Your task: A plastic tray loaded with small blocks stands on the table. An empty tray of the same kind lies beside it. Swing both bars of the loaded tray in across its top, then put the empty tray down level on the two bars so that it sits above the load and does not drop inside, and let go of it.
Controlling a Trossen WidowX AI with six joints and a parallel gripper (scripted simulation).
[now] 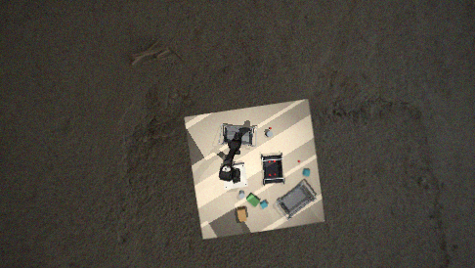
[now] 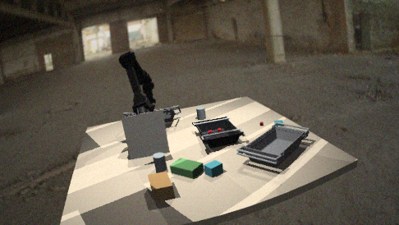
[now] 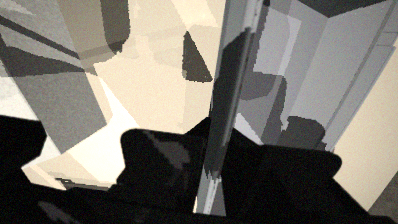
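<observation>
The loaded black tray [image 1: 272,168] [image 2: 223,140] stands mid-table with small red blocks inside. Its two pale wire bars run across its width near its ends, over the top. My gripper [image 1: 244,131] [image 3: 213,122] is shut on a side wall of the empty grey tray [image 1: 237,130] [image 3: 320,65] at the far left. That tray appears roughly level and a little above the table. In the exterior view, an upright board hides the fingers and most of the tray. A larger grey tray [image 1: 296,198] [image 2: 283,141], empty, stands at the right.
The grey upright board [image 2: 145,135] stands left of the loaded tray. A grey cylinder [image 1: 269,133] [image 2: 200,113] is behind it. Another cylinder [image 2: 159,163], a green block [image 1: 252,200] [image 2: 186,167], a blue block [image 2: 213,168] and an orange block [image 1: 241,214] [image 2: 161,185] stand in front.
</observation>
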